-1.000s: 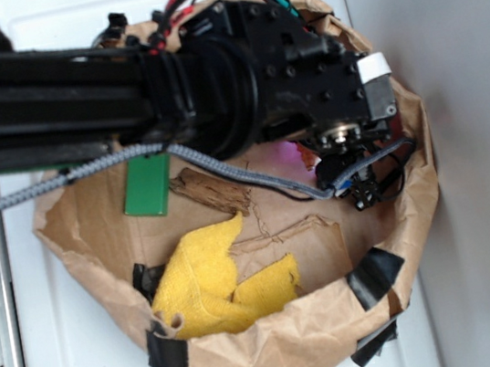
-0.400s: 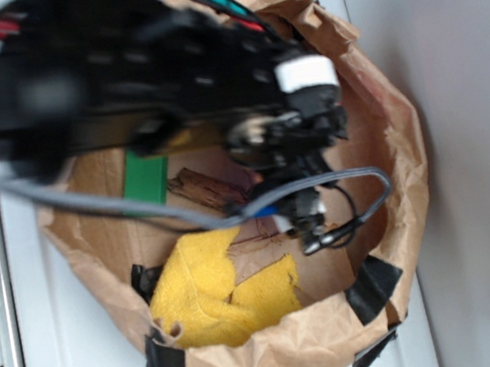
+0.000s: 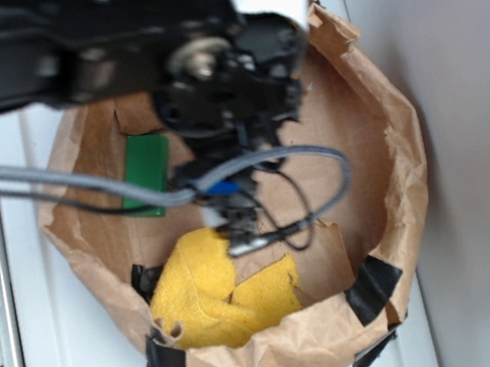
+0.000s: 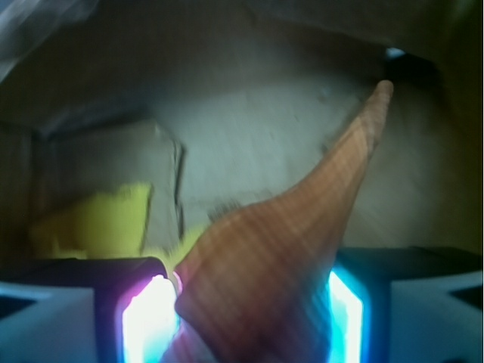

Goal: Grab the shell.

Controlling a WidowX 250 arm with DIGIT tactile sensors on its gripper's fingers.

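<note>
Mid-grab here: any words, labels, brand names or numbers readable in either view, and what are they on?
None can be read in either view.
The green card in the paper bag shows no lettering.
The white patch on the arm by the bag's top edge is blank and blurred.
In the wrist view the gripper holds the shell, which shows only ribs.

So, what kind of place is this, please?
Probably a lab test bench, not a home. A taped brown paper bin on a white surface holds odd props: a yellow cloth, a green block and the shell, which the gripper holds.
</note>
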